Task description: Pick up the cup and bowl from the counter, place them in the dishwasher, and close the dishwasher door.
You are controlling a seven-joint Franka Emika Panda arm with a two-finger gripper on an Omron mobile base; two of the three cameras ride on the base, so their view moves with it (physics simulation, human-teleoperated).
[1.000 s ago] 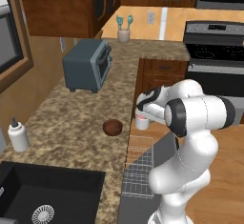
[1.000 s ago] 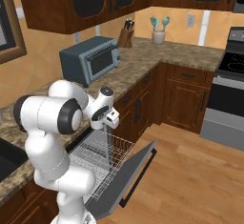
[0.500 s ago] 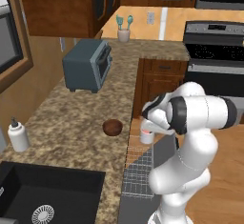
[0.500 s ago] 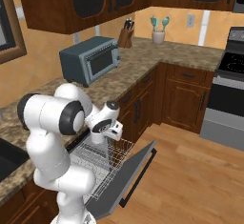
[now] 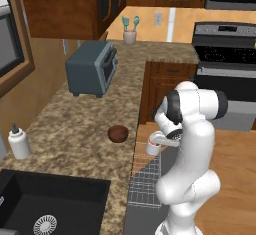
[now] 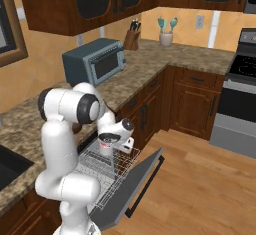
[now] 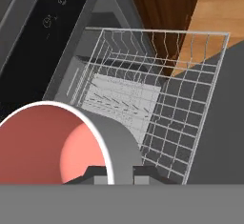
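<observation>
From the hand camera the cup [image 7: 57, 144] shows its pink inside, pinched at the rim by the gripper [image 7: 114, 174], with the dishwasher [image 7: 143, 99] rack directly below. The left base camera alone shows the bowl [image 5: 118, 133] on the counter [image 5: 75, 129] beside the folded, downward-reaching arm; fingertips mostly hidden

The cup [image 7: 52, 144] hangs above the dishwasher rack [image 7: 157, 89]; the bowl [image 5: 118, 133] sits on the counter [image 5: 75, 129].
</observation>
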